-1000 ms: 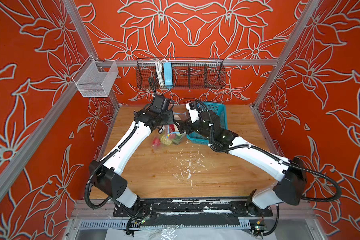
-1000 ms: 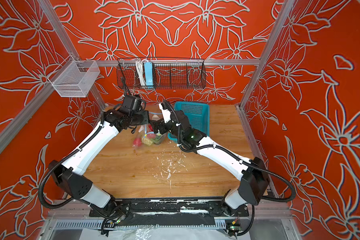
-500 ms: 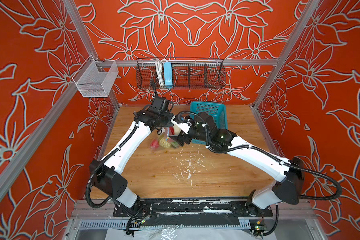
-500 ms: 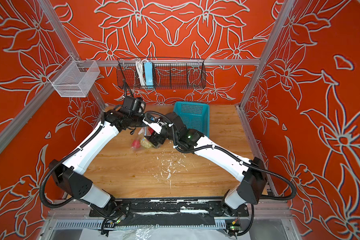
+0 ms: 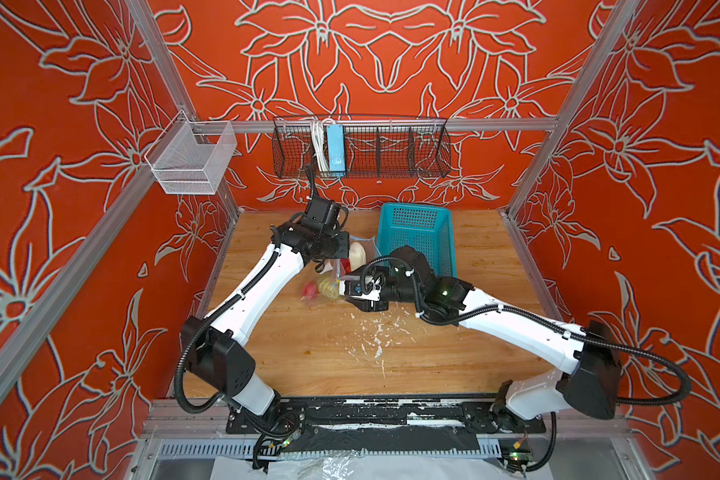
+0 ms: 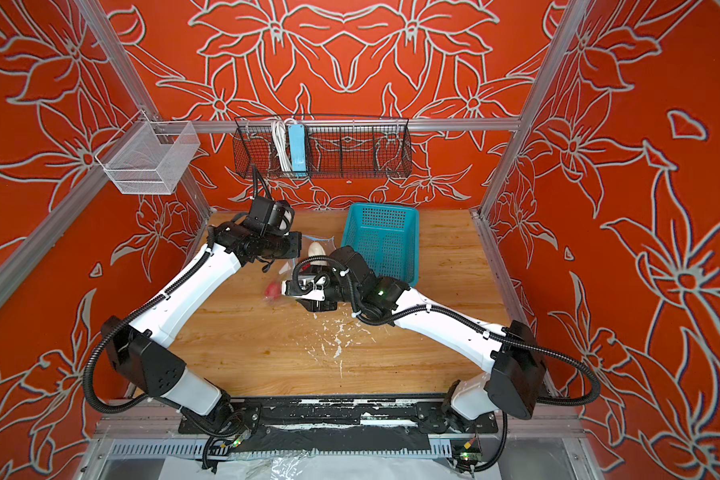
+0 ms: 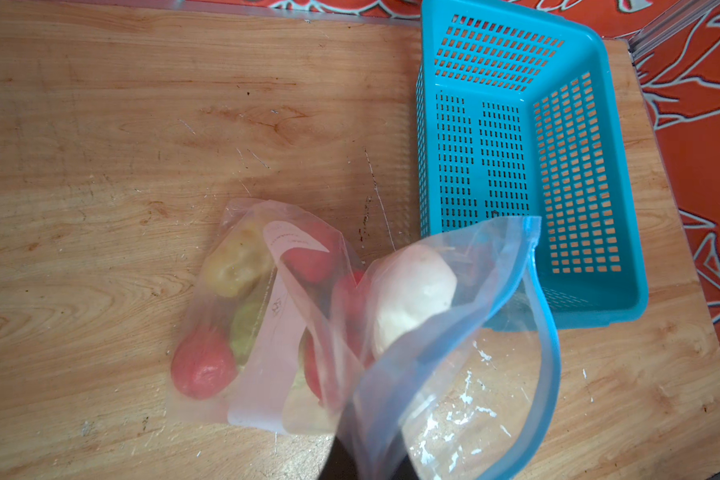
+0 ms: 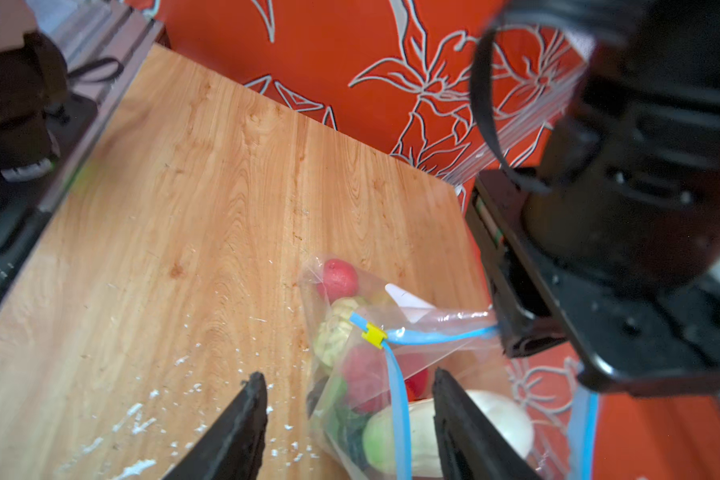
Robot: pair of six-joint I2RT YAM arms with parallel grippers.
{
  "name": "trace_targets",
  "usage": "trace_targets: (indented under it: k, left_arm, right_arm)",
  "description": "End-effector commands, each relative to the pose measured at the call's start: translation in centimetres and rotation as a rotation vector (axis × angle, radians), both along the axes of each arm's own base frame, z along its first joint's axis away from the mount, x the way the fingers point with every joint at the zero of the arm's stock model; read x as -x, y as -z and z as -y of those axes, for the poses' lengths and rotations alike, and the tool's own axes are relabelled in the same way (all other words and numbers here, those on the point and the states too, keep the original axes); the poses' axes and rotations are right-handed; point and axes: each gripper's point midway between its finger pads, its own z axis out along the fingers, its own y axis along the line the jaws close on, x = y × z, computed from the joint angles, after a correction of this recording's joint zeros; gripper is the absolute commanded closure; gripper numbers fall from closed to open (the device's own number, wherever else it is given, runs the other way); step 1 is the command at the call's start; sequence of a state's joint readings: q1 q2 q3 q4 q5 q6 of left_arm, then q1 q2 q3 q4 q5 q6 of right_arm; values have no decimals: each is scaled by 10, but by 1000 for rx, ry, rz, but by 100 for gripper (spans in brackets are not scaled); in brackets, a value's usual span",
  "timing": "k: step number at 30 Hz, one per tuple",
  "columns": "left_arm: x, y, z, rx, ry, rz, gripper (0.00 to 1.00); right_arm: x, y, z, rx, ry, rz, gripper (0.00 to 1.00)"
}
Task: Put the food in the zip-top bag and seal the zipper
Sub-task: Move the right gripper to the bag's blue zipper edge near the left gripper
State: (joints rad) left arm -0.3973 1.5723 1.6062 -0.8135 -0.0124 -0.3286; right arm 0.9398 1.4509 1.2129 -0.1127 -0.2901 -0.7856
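The zip-top bag (image 7: 267, 357) is seen on the wooden tabletop (image 5: 329, 357) just beside the teal basket (image 5: 416, 237), along the basket's long side that faces the left arm. Whether bag and basket touch cannot be told. The end of the bag farthest from the basket is laid on the wood, while the mouth end, nearest the basket, is lifted off it.

The mouth edge is pinched by the left gripper (image 8: 516, 343). Its jaws are pressed together on the film where the light-blue zipper (image 8: 433, 336) runs into them. The zipper is parted: two strands are seen running apart from the yellow slider tab (image 8: 373, 334).

The right gripper (image 8: 348, 374) is held low just off the basket's near corner. Its fingers (image 8: 254, 415) are spread, with the slider corner of the bag between them. One finger is clear of the film; contact by the other cannot be told.

Inside the bag, a red fruit (image 7: 202, 370) and a yellow potato (image 7: 238, 266) are packed at the end away from the basket. A white radish (image 7: 412, 295) is seen behind the film at the basket end, close to the mouth. A white label (image 7: 277, 307) is carried on the film.
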Motion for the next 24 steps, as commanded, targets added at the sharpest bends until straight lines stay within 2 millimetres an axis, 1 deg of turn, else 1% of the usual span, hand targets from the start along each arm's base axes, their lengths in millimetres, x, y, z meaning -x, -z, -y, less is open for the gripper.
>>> trace_targets:
  k: [1,4,8,11,13,18,22,24]
  left_arm:
    - [-1,2,0,2,3,-9,100]
    - [0,3,1,5,2,-21,100]
    - [1,4,1,4,2,-33,100]
    - [2,5,0,3,-1,-41,100]
    - [2,5,0,7,-3,-43,100]
    - [2,5,2,15,-5,-48,100]
    - [2,5,2,17,-5,-52,100]
    - [2,5,3,21,-5,-54,100]
  right_arm:
    - [7,-15,-9,29,-62,194,39]
    - [6,-10,-14,55,-68,290,45]
    - [0,-6,-16,100,-74,383,47]
    - [-1,-3,-17,142,-87,373,54]
    - [-2,2,-18,172,-97,374,59]
    - [-4,11,-23,205,-115,362,60]
    - [-16,25,-25,276,-84,352,66]
    - [-21,26,-26,285,-66,350,67]
